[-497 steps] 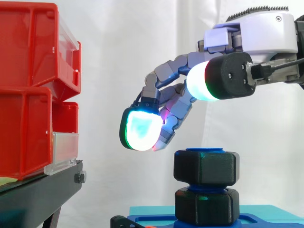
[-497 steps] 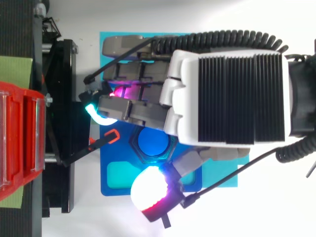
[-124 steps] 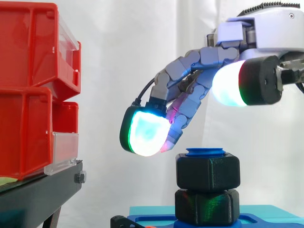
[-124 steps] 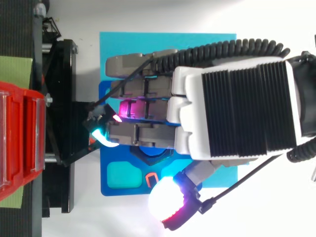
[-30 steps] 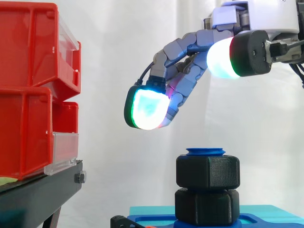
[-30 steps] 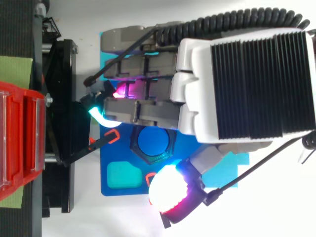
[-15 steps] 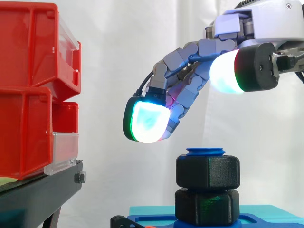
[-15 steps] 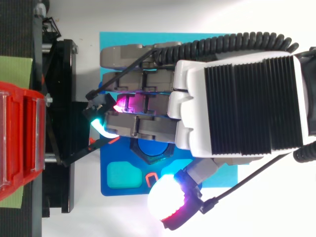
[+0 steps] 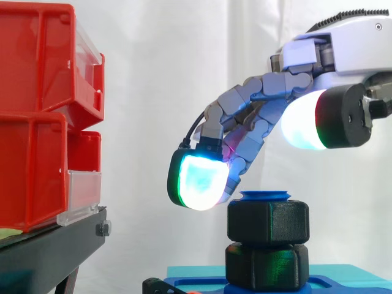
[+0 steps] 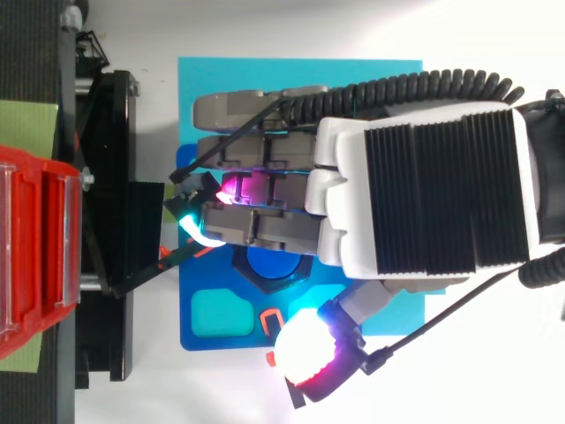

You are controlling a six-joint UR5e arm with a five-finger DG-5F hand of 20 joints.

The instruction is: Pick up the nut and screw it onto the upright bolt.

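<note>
A black hex nut (image 9: pixel 267 220) sits threaded on the upright blue bolt (image 9: pixel 266 195), resting on a second black nut (image 9: pixel 267 266) beneath it. The bolt stands on a blue base (image 9: pixel 196 283). My hand (image 9: pixel 263 87) hovers just above the upper nut, open, with nothing in it. Its curved fingers reach down to the left, and a glowing cyan-green fingertip pad (image 9: pixel 199 180) hangs beside the bolt's top. The thumb pad (image 9: pixel 303 125) stays above and to the right. From above, my hand (image 10: pixel 415 203) covers part of the bolt top (image 10: pixel 269 262).
Red bins (image 9: pixel 37 110) are stacked on a black stand (image 9: pixel 55 251) at the left, a short gap from the fingertips. The blue base (image 10: pixel 199 274) has teal recesses (image 10: pixel 216 314) and lies on a light blue sheet (image 10: pixel 212 79).
My hand has come down and shifted slightly right, bringing the fingertips level with the bolt's top. Since the earliest frames the upper nut has sunk onto the lower one.
</note>
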